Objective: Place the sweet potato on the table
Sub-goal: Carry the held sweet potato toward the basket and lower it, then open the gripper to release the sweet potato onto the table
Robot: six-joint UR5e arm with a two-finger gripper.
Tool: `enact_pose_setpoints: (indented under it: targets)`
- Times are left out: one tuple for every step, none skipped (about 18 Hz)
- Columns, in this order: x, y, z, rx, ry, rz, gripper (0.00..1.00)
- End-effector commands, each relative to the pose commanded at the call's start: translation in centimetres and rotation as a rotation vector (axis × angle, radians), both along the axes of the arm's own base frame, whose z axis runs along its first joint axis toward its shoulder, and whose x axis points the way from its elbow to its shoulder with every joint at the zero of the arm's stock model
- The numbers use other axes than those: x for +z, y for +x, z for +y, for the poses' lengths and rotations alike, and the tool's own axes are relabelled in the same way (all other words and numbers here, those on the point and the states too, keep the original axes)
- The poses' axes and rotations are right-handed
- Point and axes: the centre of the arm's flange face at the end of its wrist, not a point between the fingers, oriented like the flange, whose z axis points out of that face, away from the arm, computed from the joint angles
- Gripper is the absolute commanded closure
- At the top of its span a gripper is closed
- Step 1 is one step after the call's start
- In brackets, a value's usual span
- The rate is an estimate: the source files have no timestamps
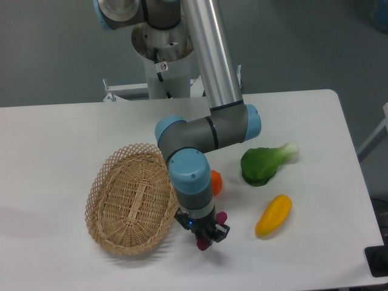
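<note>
The sweet potato (203, 244), a slim magenta-purple tuber, shows only as two ends: one at my gripper's fingertips and one (222, 216) behind the gripper body. My gripper (205, 241) points down over the white table (60, 133), just right of the wicker basket, and is shut on the sweet potato. The tuber's lower end is at or just above the tabletop; contact cannot be told. Most of it is hidden by the gripper.
An oval wicker basket (130, 199) lies left of the gripper, close to it. A round orange (215, 181) is partly hidden behind the wrist. A green leafy vegetable (264, 162) and a yellow elongated fruit (273, 215) lie to the right.
</note>
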Motion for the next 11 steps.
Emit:
enact_pose_setpoints:
  targets:
    - [0.0,0.0,0.0,0.000,0.000,0.000,0.62]
    - [0.1,0.0,0.0,-0.002,0.002,0.000,0.57]
    - [0.2,0.0,0.0,-0.002,0.003,0.001,0.48]
    - [0.2,0.0,0.0,-0.002,0.002,0.002,0.40]
    - [0.3,0.0,0.0,-0.002,0.003,0.003,0.26]
    - [0.5,-0.2,0.0,0.002,0.002,0.012,0.07]
    - [1.1,-0.5,0.0,0.004,0.000,0.032,0.00]
    - [1.9,-0.8,0.1,0.009,0.001,0.051,0.00]
    - [2.8,-1.0,0.4,0.011,0.011,0.064,0.00]
    - [3.3,-1.2,0.6,0.013,0.020,0.071,0.00]
    - [4.2,-1.5,0.9,0.015,0.034,0.085,0.00]
